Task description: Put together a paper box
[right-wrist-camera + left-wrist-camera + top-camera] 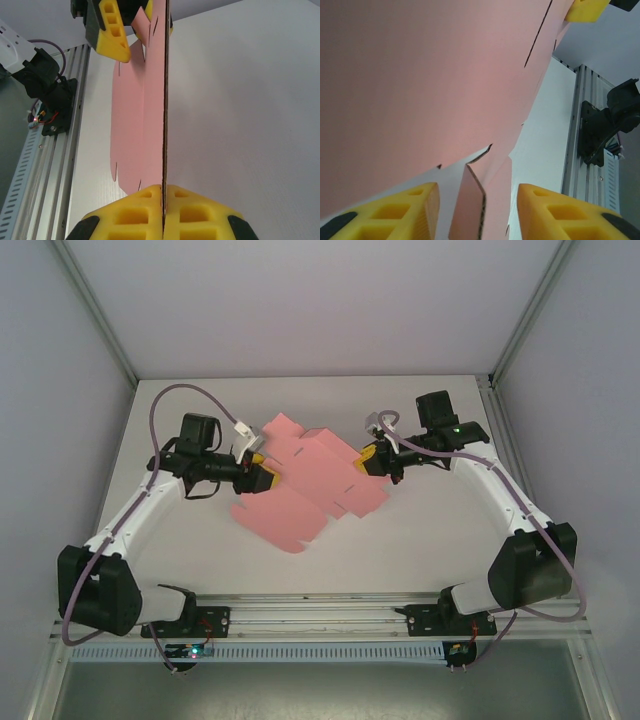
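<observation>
Left end effector (258, 468): at the sheet's 9 o'clock edge. Its yellow fingers (410, 210) stand apart, and a small flap rises between them without being pinched.
Paper box (310, 485): a flat pink cut-out sheet with flaps and slits. It sits mid-worktop, stretched between the two arms, with its largest flap reaching toward 7 o'clock.
Right end effector (375, 458): at the sheet's 3 o'clock edge, fingers closed tight on the card's thin edge.
Worktop (430, 530): white, beneath the sheet.

A white table (430, 540) stood between pale grey walls (300, 300), metal posts (97, 310) at its far corners, a slotted rail (320, 606) along its near edge
</observation>
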`<action>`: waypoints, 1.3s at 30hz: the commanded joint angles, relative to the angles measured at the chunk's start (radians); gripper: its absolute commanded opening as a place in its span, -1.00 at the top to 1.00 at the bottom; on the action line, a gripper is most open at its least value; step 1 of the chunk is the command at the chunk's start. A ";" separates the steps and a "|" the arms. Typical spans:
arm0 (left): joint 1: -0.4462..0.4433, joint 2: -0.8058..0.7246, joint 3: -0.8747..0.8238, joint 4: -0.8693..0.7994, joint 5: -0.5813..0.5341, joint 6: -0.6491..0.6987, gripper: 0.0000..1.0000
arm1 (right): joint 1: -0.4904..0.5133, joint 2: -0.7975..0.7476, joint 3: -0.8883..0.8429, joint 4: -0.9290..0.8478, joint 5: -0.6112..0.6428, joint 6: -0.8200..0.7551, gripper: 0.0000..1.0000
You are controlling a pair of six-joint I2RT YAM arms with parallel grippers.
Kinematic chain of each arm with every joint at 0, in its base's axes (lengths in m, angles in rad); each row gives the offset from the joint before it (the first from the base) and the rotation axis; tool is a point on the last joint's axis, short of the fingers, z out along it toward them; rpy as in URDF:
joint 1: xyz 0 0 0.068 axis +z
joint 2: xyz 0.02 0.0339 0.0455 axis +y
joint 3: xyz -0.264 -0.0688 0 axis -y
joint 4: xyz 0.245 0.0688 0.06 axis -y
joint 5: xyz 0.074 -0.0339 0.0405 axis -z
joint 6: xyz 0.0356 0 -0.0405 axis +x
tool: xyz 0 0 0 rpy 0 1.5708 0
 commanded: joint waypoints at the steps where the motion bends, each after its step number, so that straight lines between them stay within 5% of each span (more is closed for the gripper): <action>1: 0.006 0.009 0.043 -0.005 0.013 -0.016 0.16 | 0.000 0.011 0.009 -0.006 -0.046 -0.003 1.00; 6: 0.006 0.007 0.038 0.041 0.017 -0.036 0.38 | 0.000 0.026 0.010 -0.007 -0.047 -0.001 1.00; 13: -0.025 0.013 0.061 -0.017 -0.037 0.000 1.00 | -0.001 0.026 0.010 0.051 -0.009 0.078 1.00; 19: -0.227 0.016 0.056 0.004 -0.583 -0.077 1.00 | 0.030 -0.028 -0.050 0.272 0.163 0.341 1.00; 22: -0.334 0.033 0.052 0.062 -0.907 -0.145 1.00 | 0.071 -0.053 -0.062 0.311 0.320 0.479 1.00; 27: -0.480 0.110 0.065 0.154 -1.258 -0.245 1.00 | 0.218 -0.098 -0.114 0.378 0.614 0.615 1.00; 33: -0.639 0.270 0.087 0.263 -1.563 -0.263 1.00 | 0.395 -0.099 -0.158 0.461 0.941 0.727 1.00; 39: -0.694 0.442 0.183 0.257 -1.596 -0.382 1.00 | 0.478 -0.085 -0.147 0.469 1.054 0.726 1.00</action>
